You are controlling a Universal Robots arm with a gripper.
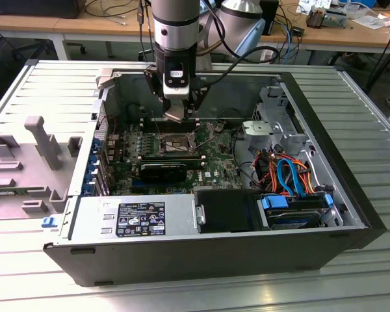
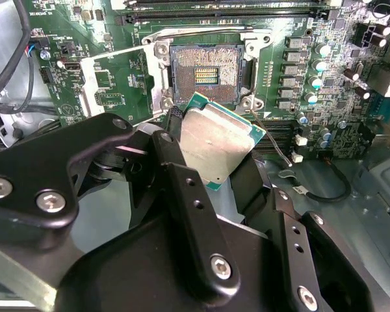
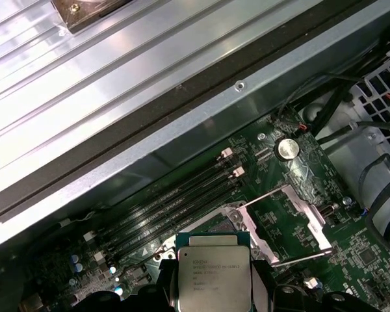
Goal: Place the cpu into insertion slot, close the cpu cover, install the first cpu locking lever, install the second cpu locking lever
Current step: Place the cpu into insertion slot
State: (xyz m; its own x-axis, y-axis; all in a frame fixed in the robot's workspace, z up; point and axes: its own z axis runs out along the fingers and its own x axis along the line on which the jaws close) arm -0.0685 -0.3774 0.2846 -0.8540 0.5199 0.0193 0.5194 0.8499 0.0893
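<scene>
An open black computer case (image 1: pixel 214 257) lies on a ribbed aluminium desk (image 1: pixel 52 91). Inside, a silver power supply box (image 1: pixel 91 221) lines the near wall; blue and orange cables (image 1: pixel 287 174) bunch toward the exterior view's right.

Print on cpu (image 3: pixel 212 273), power supply label (image 1: pixel 141 218): both illegible.

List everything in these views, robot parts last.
computer case: one, black, open on the ribbed table
motherboard: one, green, inside the case
insertion slot: one, dark with silver rim, empty
cpu cover: one, silver, swung open beside insertion slot
memory slots: several, black, beside insertion slot
power supply: one, silver-grey, inside case
cables: several, orange and blue, exterior view's right
cpu: one, silver-topped, held tilted above motherboard
claw: one, black, shut on cpu
arm: one, grey, above case
</scene>
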